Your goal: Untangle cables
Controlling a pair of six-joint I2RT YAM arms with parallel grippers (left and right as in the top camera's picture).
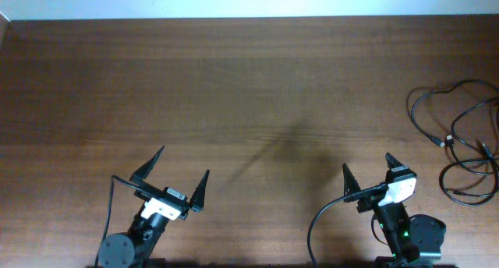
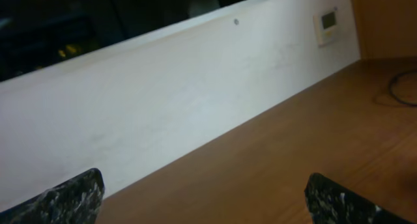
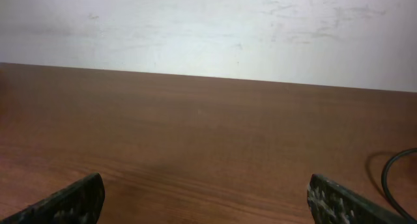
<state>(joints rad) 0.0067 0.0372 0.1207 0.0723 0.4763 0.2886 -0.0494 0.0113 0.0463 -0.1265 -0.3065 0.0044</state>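
Observation:
The cables (image 1: 460,139) are thin black cords lying in loose, overlapping loops at the right edge of the wooden table, with small plug ends near the middle of the tangle. My left gripper (image 1: 178,177) is open and empty at the front left, far from them. My right gripper (image 1: 366,168) is open and empty at the front right, left of and below the tangle. A curve of cable shows at the right edge of the right wrist view (image 3: 391,178). A small loop shows at the far right of the left wrist view (image 2: 402,88).
The brown wooden table (image 1: 234,89) runs back to a white wall (image 3: 208,28). A small white wall panel (image 2: 326,22) shows in the left wrist view. Thicker black wires run from both arm bases at the front edge.

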